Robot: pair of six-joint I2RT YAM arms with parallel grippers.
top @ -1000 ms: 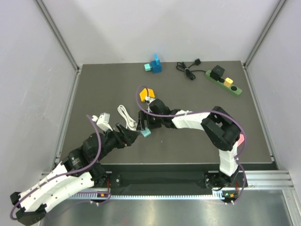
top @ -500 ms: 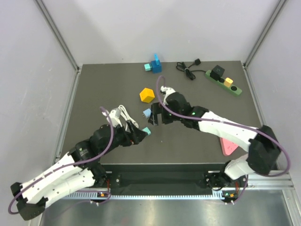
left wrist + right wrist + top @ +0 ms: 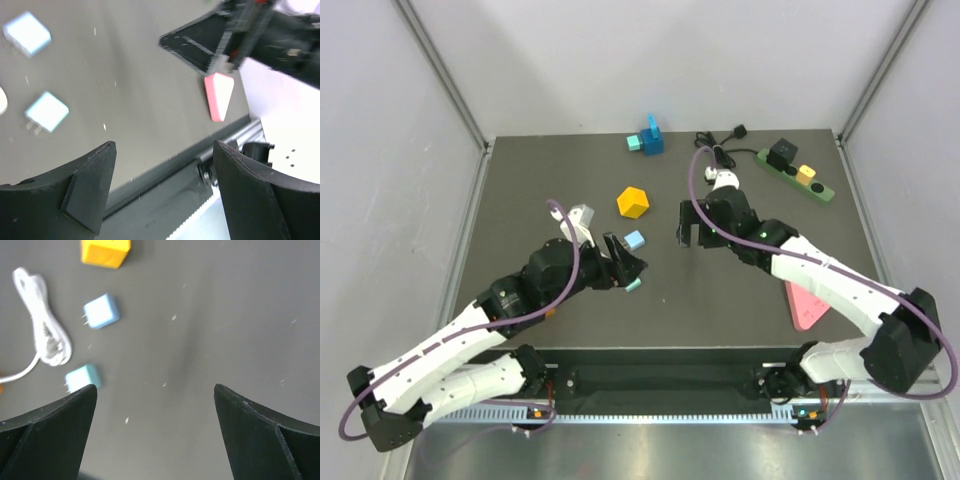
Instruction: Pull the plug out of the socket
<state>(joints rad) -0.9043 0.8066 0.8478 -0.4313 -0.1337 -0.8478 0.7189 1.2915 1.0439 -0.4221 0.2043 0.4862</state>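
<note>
The green power strip (image 3: 798, 176) lies at the far right of the mat. A black plug (image 3: 781, 156) and a yellow plug (image 3: 806, 174) sit in it, and its black cable (image 3: 720, 150) coils to its left. My right gripper (image 3: 692, 228) is open and empty over the mat's middle, well short of the strip. My left gripper (image 3: 623, 262) is open and empty near the mat's front middle. The strip does not show in either wrist view. Both the right gripper (image 3: 155, 430) and the left gripper (image 3: 162, 185) hold nothing.
A yellow cube (image 3: 633, 202), a light blue adapter (image 3: 634, 240) and a teal adapter (image 3: 633, 284) lie between the grippers. A blue block (image 3: 648, 140) stands at the back. A pink triangle (image 3: 807, 305) lies at the front right. A white cable (image 3: 45, 335) shows in the right wrist view.
My right gripper has drawn away from the adapters, to the right and back toward the strip. My left gripper has moved right and slightly back, by the teal adapter.
</note>
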